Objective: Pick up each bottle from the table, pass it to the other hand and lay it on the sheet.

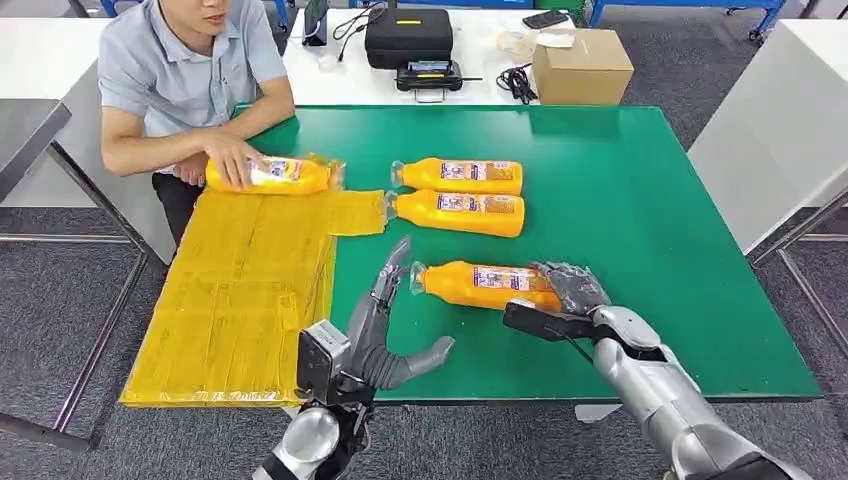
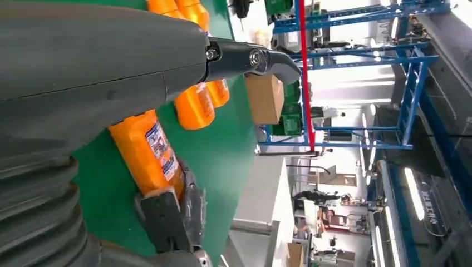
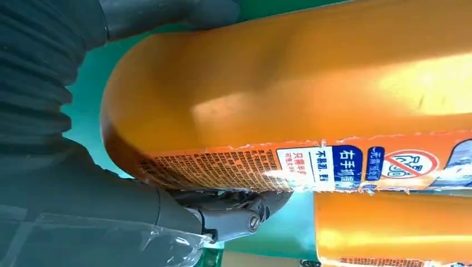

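My right hand gripped the nearest bottle by its base; left hand waited open. Slick plastic might have slipped mid-pass.

A green tabletop carries four orange bottles lying on their sides. The right robot hand wraps around the base end of the nearest bottle, whose cap points toward the left robot hand; that hand is raised just beside the cap with its fingers spread and holds nothing. Two more bottles lie side by side farther back, near the middle of the tabletop. On the yellow sheet at the left, a seated person's hand rests on the fourth bottle. Behind, a white table holds a black case and a cardboard box.
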Controlling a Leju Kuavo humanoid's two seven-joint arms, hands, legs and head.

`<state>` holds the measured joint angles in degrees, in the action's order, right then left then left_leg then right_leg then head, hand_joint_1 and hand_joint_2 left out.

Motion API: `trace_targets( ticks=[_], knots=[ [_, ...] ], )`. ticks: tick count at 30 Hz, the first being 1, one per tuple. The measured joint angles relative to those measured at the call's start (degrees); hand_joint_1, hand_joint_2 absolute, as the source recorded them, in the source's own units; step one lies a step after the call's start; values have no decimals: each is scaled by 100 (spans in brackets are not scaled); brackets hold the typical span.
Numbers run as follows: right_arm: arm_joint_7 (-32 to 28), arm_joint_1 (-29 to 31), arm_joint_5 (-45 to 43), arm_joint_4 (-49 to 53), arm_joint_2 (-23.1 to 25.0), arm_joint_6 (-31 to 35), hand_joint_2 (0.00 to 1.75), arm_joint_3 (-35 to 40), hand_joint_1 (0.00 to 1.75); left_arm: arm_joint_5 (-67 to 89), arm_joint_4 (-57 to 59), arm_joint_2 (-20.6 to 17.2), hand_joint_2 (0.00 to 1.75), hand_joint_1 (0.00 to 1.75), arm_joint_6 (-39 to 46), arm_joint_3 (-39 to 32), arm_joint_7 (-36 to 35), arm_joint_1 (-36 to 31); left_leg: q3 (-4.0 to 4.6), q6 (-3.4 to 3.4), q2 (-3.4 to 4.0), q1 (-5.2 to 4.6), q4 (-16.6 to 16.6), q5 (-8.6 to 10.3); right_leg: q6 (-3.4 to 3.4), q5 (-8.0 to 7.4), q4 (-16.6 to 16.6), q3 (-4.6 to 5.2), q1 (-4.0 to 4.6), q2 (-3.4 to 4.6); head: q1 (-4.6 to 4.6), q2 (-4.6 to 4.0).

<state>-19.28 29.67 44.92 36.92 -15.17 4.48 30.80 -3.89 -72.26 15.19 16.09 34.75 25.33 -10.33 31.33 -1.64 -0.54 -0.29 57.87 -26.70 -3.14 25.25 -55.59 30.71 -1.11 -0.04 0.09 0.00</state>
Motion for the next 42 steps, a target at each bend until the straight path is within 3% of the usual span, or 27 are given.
trace_targets(
  ticks=[10,25,42],
  knots=[
    [-800,-294,-951,55,184,85,175,-551,175,-639,-4,105,175,0,315,-53,507,1,-1,0,4,-1,0,-1,-1,0,0,-7,0,1,2,0],
    [-1204,-889,-1817,868,820,-210,175,-1294,175,-2212,24,92,175,0,398,-555,870,100,44,0,-1,0,-1,3,-1,0,-6,29,-2,0,0,0],
    [-1454,-1074,-2459,1899,1465,-579,175,-1296,175,-2798,820,94,175,0,-92,-647,330,84,64,0,0,-1,-1,2,-1,0,-7,53,-3,1,0,0]
  ],
)
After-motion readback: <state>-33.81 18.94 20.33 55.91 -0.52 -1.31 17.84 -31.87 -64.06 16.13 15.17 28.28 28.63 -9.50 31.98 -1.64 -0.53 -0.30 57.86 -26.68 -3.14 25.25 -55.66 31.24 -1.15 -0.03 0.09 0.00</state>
